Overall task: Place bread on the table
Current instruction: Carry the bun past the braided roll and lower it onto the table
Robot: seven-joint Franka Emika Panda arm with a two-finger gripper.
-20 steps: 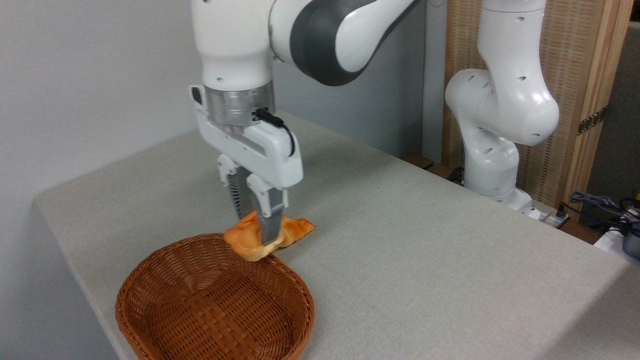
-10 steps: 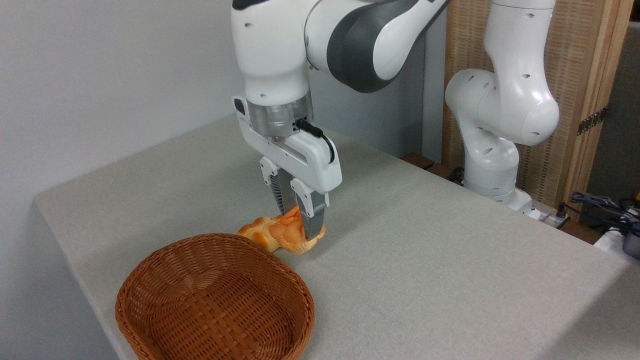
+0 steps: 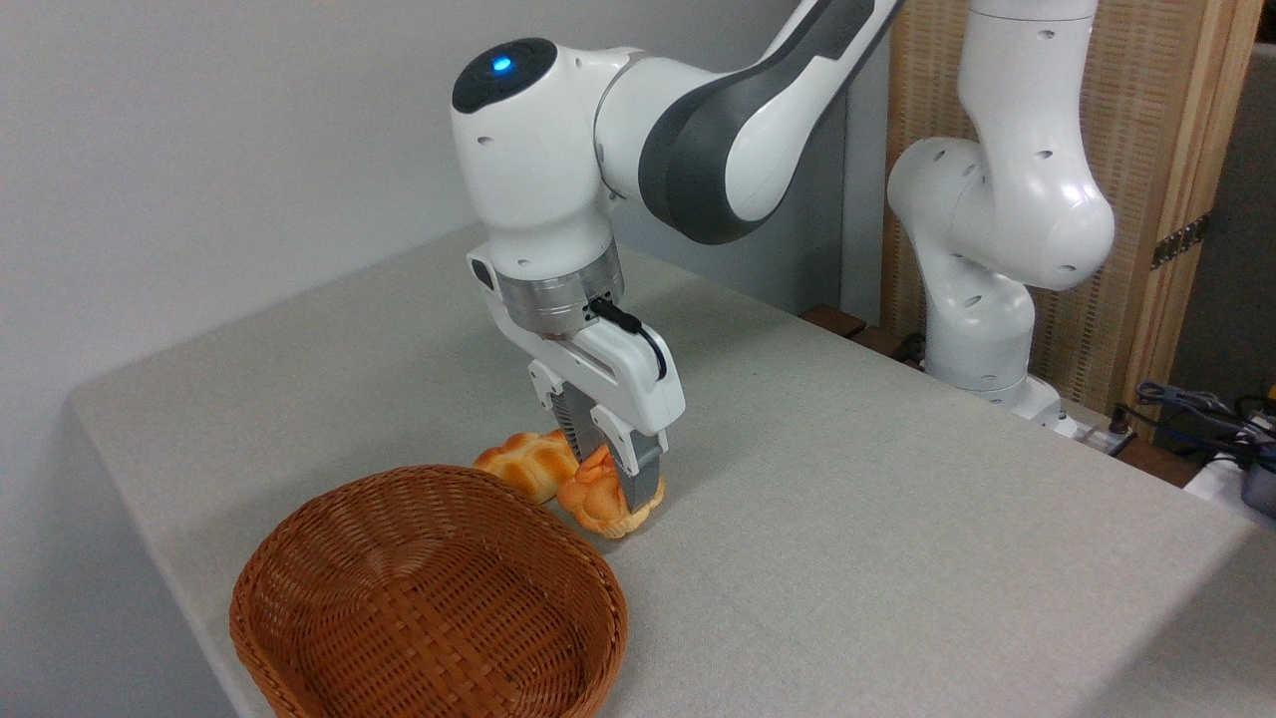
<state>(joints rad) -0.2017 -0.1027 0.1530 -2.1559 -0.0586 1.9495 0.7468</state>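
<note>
- The bread (image 3: 601,502), a small round knotted bun with a golden-orange crust, is being held by the pincer (image 3: 620,486); the fingers are closed narrowly around its top.
- Compared with one second ago, the bun is being seen in a new place: then it was hanging above the far rim of the wicker basket (image 3: 429,598), and now it is being pressed down onto the tabletop (image 3: 847,519), just past that rim.
- Over the same second the arm has been carried rightward and lowered, so the wrist is now being seen well below its earlier height.
- The bun's underside is being judged as touching the cloth surface, or very nearly so; a thin shadow is lying directly beneath it.
- A longer braided loaf (image 3: 523,464) is lying on the tabletop just beside the bun, on its left and apparently touching it, closer to the tabletop's left edge.
- The basket, near the tabletop's front-left corner, is being shown with nothing inside.
- The task is being judged as almost done: only the release and withdrawal are being left.
- No brand, label or readable writing is being shown anywhere.
</note>
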